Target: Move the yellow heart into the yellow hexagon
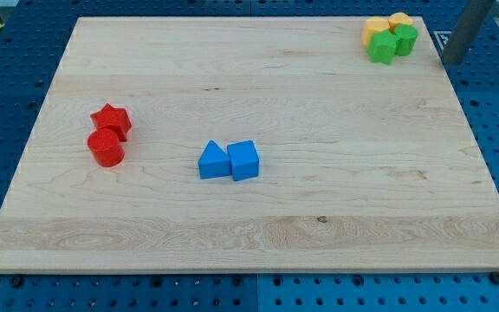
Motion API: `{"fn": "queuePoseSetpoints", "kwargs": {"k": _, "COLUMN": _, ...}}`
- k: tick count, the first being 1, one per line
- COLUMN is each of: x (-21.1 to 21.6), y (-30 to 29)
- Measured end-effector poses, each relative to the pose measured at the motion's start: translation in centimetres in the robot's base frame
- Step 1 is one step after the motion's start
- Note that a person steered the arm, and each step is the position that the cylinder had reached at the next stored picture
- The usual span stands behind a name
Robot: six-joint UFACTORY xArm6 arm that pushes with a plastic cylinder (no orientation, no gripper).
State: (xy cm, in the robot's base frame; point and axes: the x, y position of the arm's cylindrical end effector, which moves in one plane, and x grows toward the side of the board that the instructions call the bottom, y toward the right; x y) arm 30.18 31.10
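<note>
Two yellow blocks sit touching at the board's top right corner. The left one [375, 29] looks angular like the yellow hexagon. The right one [399, 20] looks rounded like the yellow heart, but both shapes are hard to make out. My tip [451, 62] is at the lower end of the dark rod, just off the board's right edge. It is to the right of the yellow blocks and a little below them, not touching any block.
Two green blocks [383, 48] [405, 38] press against the yellow pair from below. A red star [111, 120] and a red cylinder [106, 148] sit at the left. A blue triangle [213, 161] and a blue cube [243, 160] sit near the middle. The wooden board [319, 217] lies on a blue pegboard.
</note>
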Motion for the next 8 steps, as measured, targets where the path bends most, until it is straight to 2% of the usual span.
{"fn": "queuePoseSetpoints", "kwargs": {"k": 2, "x": -1.5, "y": 0.0}}
{"fn": "queuePoseSetpoints", "kwargs": {"k": 3, "x": -4.1, "y": 0.0}}
{"fn": "queuePoseSetpoints", "kwargs": {"k": 6, "x": -8.1, "y": -2.1}}
{"fn": "queuePoseSetpoints", "kwargs": {"k": 8, "x": -8.1, "y": -4.5}}
